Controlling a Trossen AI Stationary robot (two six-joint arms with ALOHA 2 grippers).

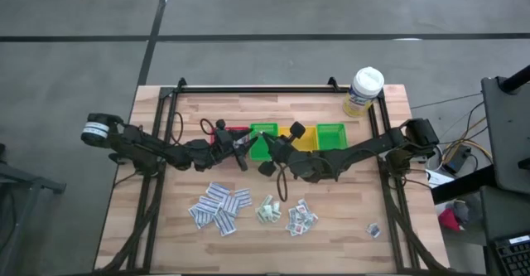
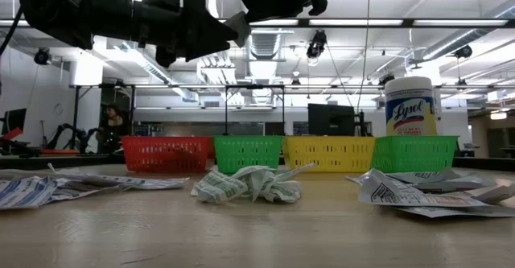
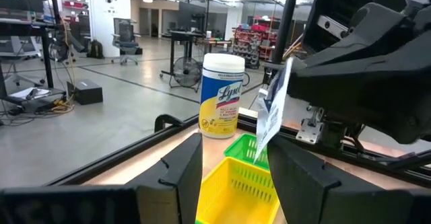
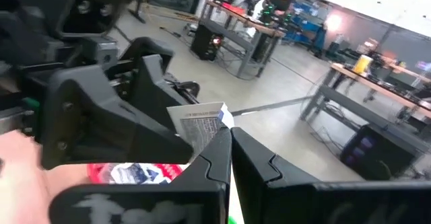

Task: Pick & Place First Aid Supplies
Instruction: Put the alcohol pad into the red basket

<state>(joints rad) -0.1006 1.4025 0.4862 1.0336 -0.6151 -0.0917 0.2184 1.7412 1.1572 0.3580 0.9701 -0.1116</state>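
R gripper (image 4: 229, 140) clenched on packet (image 4: 202, 122) | L gripper (image 3: 232, 163) open at its 9 | I'd centre over green bin (image 1: 263, 143), then release.

Packet (image 3: 272, 113) in right gripper (image 3: 286, 66), yellow bin (image 3: 240, 189), bottle (image 3: 222, 96)

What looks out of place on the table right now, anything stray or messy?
One small white paper packet lies alone near the table's right front corner, apart from the three loose heaps of packets. The middle heap looks crumpled. The right gripper is shut on a flat white packet above the bins.
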